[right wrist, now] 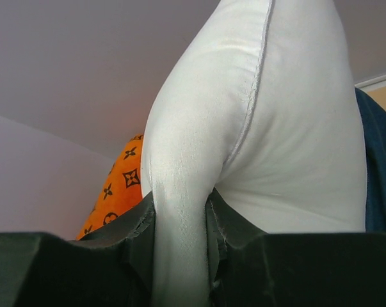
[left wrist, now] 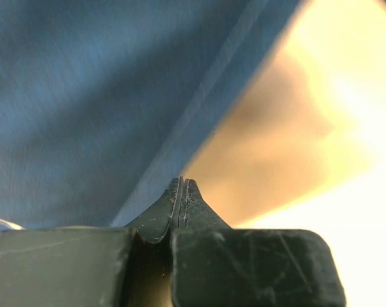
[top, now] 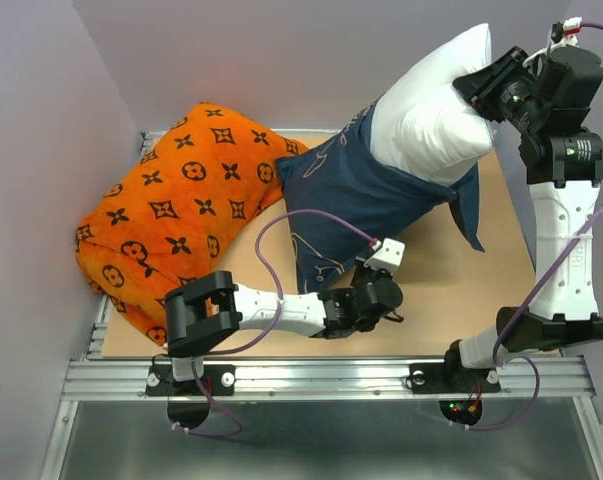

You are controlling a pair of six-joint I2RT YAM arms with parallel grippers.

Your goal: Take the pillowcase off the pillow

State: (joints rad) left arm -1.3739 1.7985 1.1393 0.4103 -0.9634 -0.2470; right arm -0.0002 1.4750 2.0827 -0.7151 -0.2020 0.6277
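The white pillow [top: 431, 110] sticks halfway out of the navy pillowcase [top: 351, 195], raised towards the back right. My right gripper [top: 481, 90] is shut on a fold of the pillow's free end; in the right wrist view that fold [right wrist: 180, 160] fills the gap between the fingers [right wrist: 234, 224]. The pillowcase still covers the pillow's lower half and its open end is raised off the table. My left gripper [top: 376, 300] hangs low at the pillowcase's near edge. In the left wrist view its jaws [left wrist: 182, 185] are pressed together with nothing between them, and the blue fabric [left wrist: 84, 96] lies just beyond.
A large orange cushion with black motifs [top: 176, 215] lies at the left, touching the pillowcase; it also shows in the right wrist view [right wrist: 119, 185]. The tan table board [top: 481, 300] is walled at the left and back. A metal rail [top: 331, 378] runs along the near edge.
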